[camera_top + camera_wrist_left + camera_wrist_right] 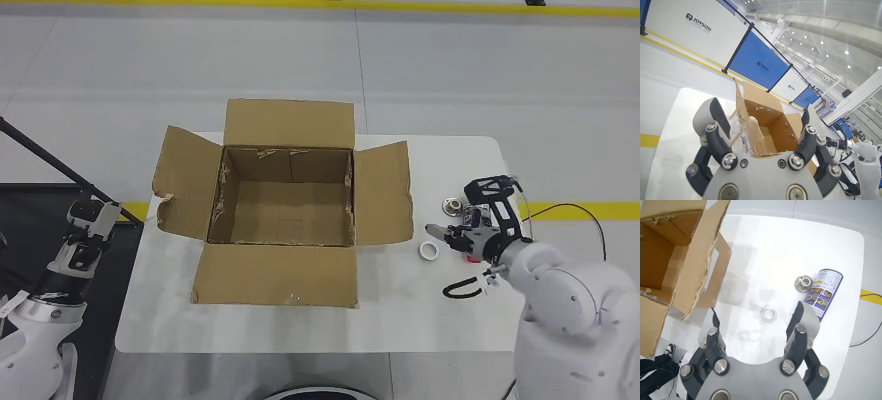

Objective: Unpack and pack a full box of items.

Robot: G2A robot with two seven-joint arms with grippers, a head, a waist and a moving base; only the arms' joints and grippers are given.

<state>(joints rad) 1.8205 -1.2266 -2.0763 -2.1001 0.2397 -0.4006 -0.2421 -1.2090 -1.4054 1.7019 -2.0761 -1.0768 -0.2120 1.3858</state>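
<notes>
Wide-open right gripper [756, 308] empty over a metal ring [768, 314] near the table's [440, 310] right edge, flanged hub [803, 283] and spray can [824, 291] just beyond, side by side — left gripper [761, 103] wide too, off the left edge, cardboard box [290, 122] mid-table, flaps out.

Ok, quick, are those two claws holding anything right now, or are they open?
Left gripper: open, holding nothing.
Right gripper: open, holding nothing.
</notes>
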